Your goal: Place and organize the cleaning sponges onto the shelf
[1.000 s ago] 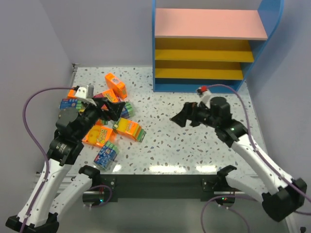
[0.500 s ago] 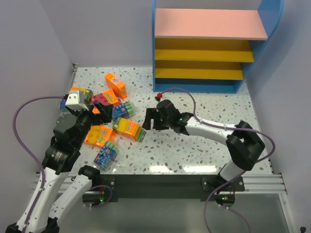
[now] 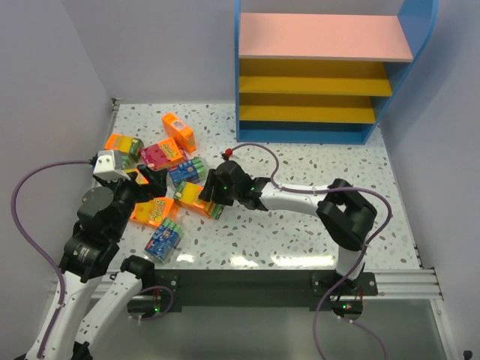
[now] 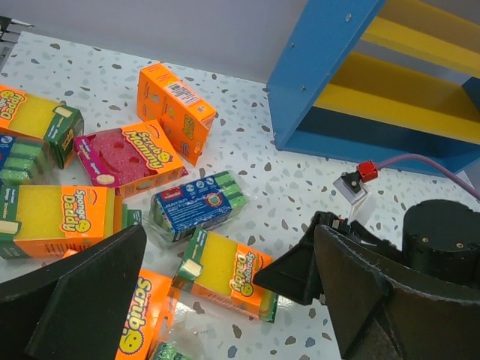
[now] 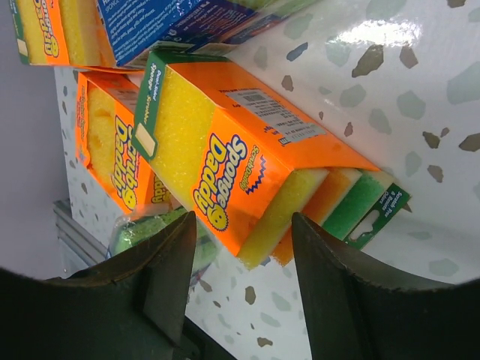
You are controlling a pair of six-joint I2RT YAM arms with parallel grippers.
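Several cleaning sponges lie in a loose heap at the table's left. Among them are an orange pack [image 3: 175, 132], a magenta pack [image 3: 160, 154] and a blue pack [image 3: 186, 171]. My right gripper [image 3: 212, 191] reaches far left to an orange Sponge Daddy pack [image 3: 197, 199] [image 5: 247, 142]. In the right wrist view the right gripper [image 5: 244, 251] is open, its fingers [image 5: 165, 262] on either side of the pack's near end without touching it. My left gripper [image 3: 148, 180] [image 4: 225, 307] hangs wide open over the heap, holding nothing. The shelf [image 3: 322, 37], blue-framed with a pink top and yellow tiers, stands at the back right.
A flat orange Scrub Daddy pack [image 3: 150, 210] and a blue-and-green pack [image 3: 163, 238] lie near the front left edge. The two grippers are close together over the heap. Grey walls close in on the left and the back.
The right arm swung left across the table to the orange pack and its jaws narrowed. The left gripper drew back a little to the left, still wide open.
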